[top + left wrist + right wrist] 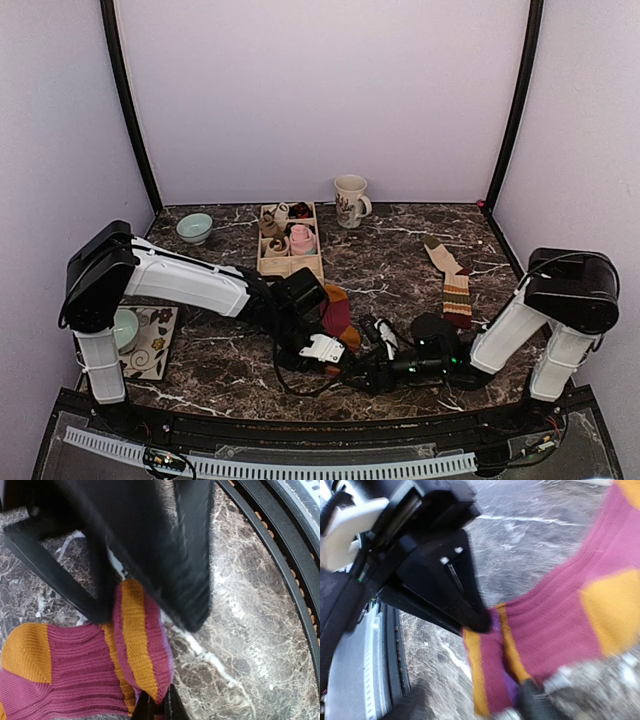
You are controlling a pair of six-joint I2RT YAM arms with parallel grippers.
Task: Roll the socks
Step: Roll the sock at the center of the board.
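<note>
Near table point(240, 605) front, L claw point(156, 706) pinches striped sock point(75, 665) cuff.

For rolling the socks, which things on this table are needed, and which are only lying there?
Needed: near striped sock; far striped sock.
Lying about: mug; teal bowl; wooden box holding a pink bundle; patterned mat with a pale bowl.
</note>
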